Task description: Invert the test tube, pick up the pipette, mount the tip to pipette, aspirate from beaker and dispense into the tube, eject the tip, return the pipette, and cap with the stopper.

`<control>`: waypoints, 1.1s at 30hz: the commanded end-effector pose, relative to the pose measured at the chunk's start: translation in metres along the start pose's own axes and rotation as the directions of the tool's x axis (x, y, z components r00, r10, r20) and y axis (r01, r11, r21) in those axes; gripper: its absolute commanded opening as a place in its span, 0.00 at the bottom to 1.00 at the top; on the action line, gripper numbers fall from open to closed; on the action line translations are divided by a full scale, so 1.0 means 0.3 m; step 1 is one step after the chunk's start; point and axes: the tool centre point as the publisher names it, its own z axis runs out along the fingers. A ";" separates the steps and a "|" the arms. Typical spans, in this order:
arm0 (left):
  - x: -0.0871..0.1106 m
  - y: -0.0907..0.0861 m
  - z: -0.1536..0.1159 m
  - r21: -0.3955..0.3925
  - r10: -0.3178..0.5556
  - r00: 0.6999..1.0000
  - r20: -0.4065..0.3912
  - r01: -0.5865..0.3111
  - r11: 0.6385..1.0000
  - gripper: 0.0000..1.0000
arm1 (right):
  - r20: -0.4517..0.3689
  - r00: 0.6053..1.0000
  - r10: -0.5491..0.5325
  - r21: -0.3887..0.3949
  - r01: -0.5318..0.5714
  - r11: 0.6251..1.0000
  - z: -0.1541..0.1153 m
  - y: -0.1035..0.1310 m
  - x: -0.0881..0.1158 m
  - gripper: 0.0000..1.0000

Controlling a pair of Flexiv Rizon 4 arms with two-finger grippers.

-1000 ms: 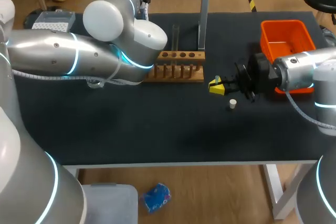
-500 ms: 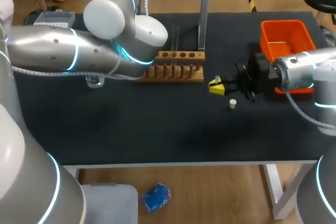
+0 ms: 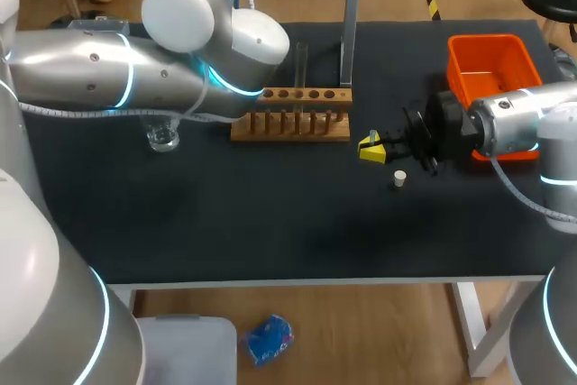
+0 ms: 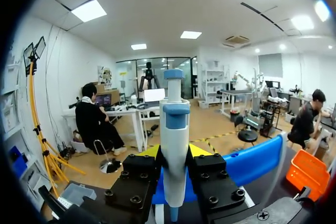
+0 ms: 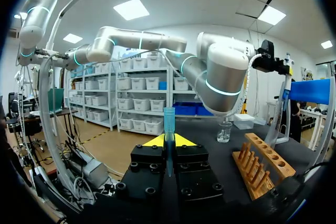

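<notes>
Head camera: high, behind, looked steeply down on the table (image 3: pixel 270 223); left arm (image 3: pixel 99 74) entered at upper left of frame. Left wrist camera: close behind the clamped pipette (image 4: pixel 175 145), faced out level, orange bin (image 4: pixel 310 169) off to one side. Right wrist camera: close behind its held tip (image 5: pixel 168 129), faced across the table at rack (image 5: pixel 260 169) and left arm, both shared with head view.

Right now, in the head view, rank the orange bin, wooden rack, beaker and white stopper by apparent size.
1. orange bin, partly hidden, so its lead is unsure
2. wooden rack
3. beaker
4. white stopper
</notes>
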 end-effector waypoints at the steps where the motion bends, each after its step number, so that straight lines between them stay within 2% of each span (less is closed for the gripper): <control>1: -0.007 -0.016 -0.069 -0.028 -0.002 0.998 -0.068 0.000 1.000 0.00 | -0.002 1.000 0.000 0.001 0.000 1.000 -0.002 0.000 0.000 0.00; 5: -0.004 -0.026 -0.159 -0.025 0.023 0.976 -0.215 -0.029 0.999 0.00 | -0.002 1.000 0.000 0.001 0.000 1.000 -0.002 0.000 0.000 0.00; 7: -0.003 -0.031 -0.207 -0.022 0.044 0.966 -0.255 -0.052 0.998 0.00 | -0.002 1.000 0.000 0.001 0.000 1.000 -0.002 0.000 0.000 0.00; 10: -0.009 -0.040 -0.283 -0.004 0.049 0.936 -0.349 -0.054 0.999 0.00 | -0.002 1.000 0.000 0.001 0.000 1.000 -0.002 0.000 0.000 0.00; 12: -0.002 -0.040 -0.339 0.006 0.064 0.887 -0.457 -0.069 0.998 0.00 | -0.002 1.000 0.000 0.001 0.000 1.000 -0.002 0.000 0.000 0.00; 13: 0.005 -0.039 -0.368 0.009 0.042 0.862 -0.505 -0.044 0.999 0.00 | -0.002 1.000 0.000 0.001 0.000 1.000 -0.002 0.000 0.000 0.00; 14: 0.010 -0.041 -0.399 0.016 0.042 0.827 -0.560 -0.040 0.999 0.00 | -0.002 1.000 0.000 0.001 0.000 1.000 -0.002 0.000 0.000 0.00; 16: 0.022 -0.042 -0.456 0.033 0.055 0.785 -0.617 -0.043 0.999 0.00 | -0.002 1.000 0.000 0.001 0.000 1.000 -0.002 0.000 0.000 0.00; 17: 0.027 -0.045 -0.485 0.042 0.052 0.753 -0.656 -0.032 0.999 0.00 | -0.002 1.000 0.000 0.001 0.000 1.000 -0.002 0.000 0.000 0.00; 23: 0.080 -0.064 -0.636 0.118 0.124 0.617 -0.777 -0.051 0.992 0.00 | -0.002 1.000 0.000 0.001 0.000 1.000 -0.002 0.000 0.000 0.00; 27: 0.115 -0.076 -0.734 0.165 0.155 0.525 -0.837 -0.029 0.986 0.00 | -0.002 1.000 0.000 0.001 0.000 1.000 -0.002 0.000 0.000 0.00; 28: 0.128 -0.078 -0.757 0.176 0.165 0.488 -0.857 -0.022 0.984 0.00 | -0.002 1.000 0.000 0.001 0.000 1.000 -0.002 0.000 0.000 0.00; 33: 0.208 -0.081 -0.873 0.210 0.194 0.353 -0.915 0.007 0.978 0.00 | -0.002 1.000 0.000 0.001 0.000 1.000 -0.002 0.000 0.000 0.00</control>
